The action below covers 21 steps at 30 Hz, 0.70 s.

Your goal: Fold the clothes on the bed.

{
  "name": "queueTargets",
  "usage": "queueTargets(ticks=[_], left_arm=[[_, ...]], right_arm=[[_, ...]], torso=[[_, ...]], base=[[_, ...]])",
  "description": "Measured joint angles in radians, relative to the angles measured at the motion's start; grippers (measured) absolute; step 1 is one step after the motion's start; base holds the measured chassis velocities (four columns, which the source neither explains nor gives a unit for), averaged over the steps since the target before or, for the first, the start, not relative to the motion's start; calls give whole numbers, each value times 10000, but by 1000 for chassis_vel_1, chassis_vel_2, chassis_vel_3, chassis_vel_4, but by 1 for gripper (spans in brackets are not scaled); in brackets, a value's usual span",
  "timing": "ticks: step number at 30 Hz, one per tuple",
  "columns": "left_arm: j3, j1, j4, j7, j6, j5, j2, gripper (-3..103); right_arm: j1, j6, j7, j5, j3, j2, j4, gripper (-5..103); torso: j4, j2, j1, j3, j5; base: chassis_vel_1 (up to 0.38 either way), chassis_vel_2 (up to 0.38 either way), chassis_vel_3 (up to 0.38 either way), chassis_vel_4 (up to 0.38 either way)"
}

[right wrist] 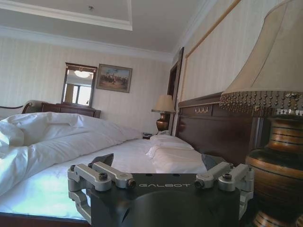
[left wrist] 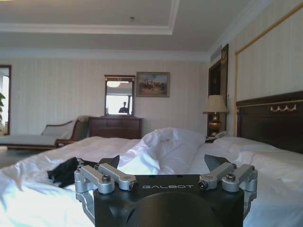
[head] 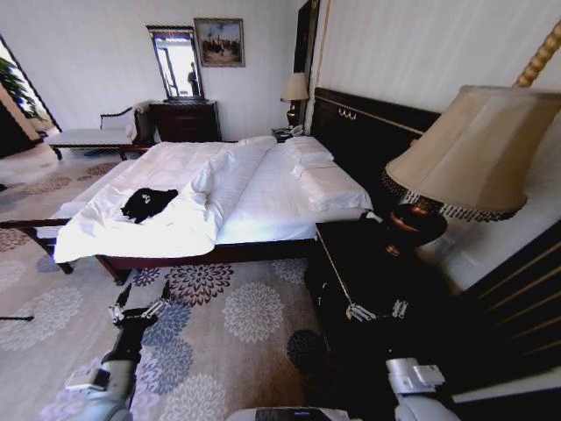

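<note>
The clothes (head: 149, 203) are a crumpled black bundle on the white duvet near the foot corner of the bed (head: 263, 197). They also show in the left wrist view, where the clothes (left wrist: 64, 171) lie a little beyond my fingers on the bed (left wrist: 180, 151). My left gripper (head: 138, 309) hangs open over the carpet, short of the bed's side rail, with nothing in it; the left gripper (left wrist: 163, 163) faces the mattress. My right gripper (head: 377, 310) is open and empty above the dark nightstand (head: 359, 263). The right gripper (right wrist: 157, 161) looks along the bed (right wrist: 57, 184) toward the pillows.
A big table lamp (head: 473, 149) stands on the nightstand close to my right arm. The headboard (head: 368, 132) runs behind it. A dresser with mirror (head: 186, 120) and a chaise (head: 96, 133) stand at the far wall. Floral carpet (head: 228, 324) lies open before the bed.
</note>
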Motion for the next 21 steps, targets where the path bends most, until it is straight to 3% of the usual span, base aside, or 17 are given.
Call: queueTargets(ticks=[4,21], left_arm=[[-105,162,-168,89,100,-769,420,100],[-91,46,-16,147,56,-795,393,100]], right_arm=[[-6,0,-63,-3,12,-12,-12,100],[-72,53,-511,30,12,57,-68,100]], torso=[[0,0,0,0,0],[-1,0,0,0,1]], base=[[0,0,0,0],[0,0,0,0]])
